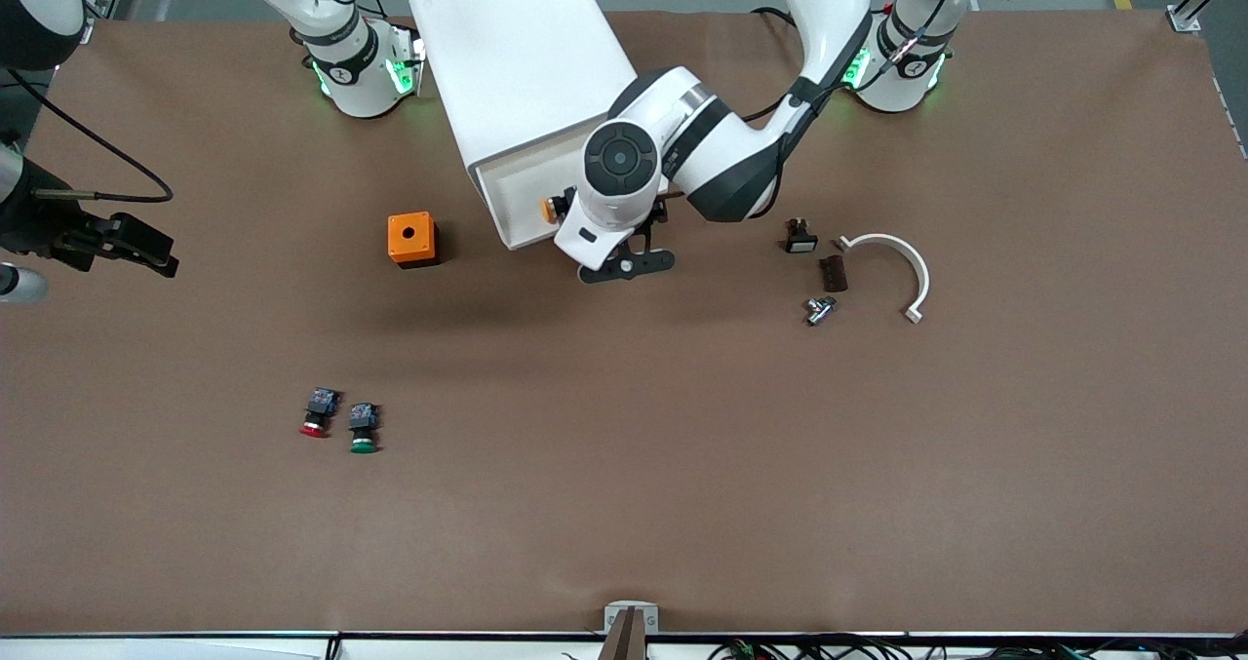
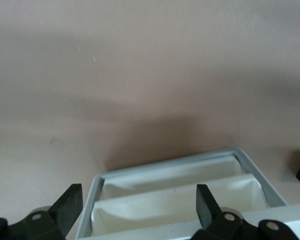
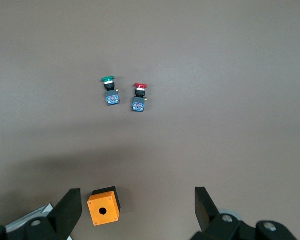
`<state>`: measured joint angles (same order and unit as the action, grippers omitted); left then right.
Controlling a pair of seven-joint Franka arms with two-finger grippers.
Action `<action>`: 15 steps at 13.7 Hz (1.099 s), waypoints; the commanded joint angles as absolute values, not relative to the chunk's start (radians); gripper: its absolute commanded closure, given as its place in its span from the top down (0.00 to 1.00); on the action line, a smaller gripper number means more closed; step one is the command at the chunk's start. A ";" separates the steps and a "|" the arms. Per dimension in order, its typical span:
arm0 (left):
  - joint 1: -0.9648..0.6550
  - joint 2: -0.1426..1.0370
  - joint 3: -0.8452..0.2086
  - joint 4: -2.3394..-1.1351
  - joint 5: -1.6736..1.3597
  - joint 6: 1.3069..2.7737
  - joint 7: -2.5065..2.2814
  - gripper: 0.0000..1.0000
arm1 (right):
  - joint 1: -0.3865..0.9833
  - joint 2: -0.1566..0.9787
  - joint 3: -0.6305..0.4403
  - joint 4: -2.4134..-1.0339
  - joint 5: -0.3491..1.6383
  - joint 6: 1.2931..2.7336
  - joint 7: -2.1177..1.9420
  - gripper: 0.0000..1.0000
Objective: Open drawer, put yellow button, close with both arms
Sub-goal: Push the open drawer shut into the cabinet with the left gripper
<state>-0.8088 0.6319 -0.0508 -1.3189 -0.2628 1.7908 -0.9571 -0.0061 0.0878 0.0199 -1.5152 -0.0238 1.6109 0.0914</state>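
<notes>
Front view: a brown counter (image 1: 682, 465) is carrying the cabinet; the yellow button (image 1: 554, 208) is lying in the pulled-out drawer (image 1: 517, 197) under the left gripper (image 1: 629, 262).

Left wrist view: its fingers (image 2: 70, 207) are standing open over the drawer (image 2: 180, 200).

Right wrist view: the right gripper (image 3: 135, 210) is hanging open over an orange box (image 3: 104, 206).

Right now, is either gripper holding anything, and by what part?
Nothing held. Left gripper is open over the pulled-out drawer, with the yellow button lying in it. Right gripper is open over the table.
</notes>
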 commanded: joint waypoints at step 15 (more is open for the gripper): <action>-0.818 0.660 -0.141 -1.327 -0.449 1.715 -1.040 1.00 | 0.037 0.044 0.020 -1.536 -0.029 1.618 0.083 1.00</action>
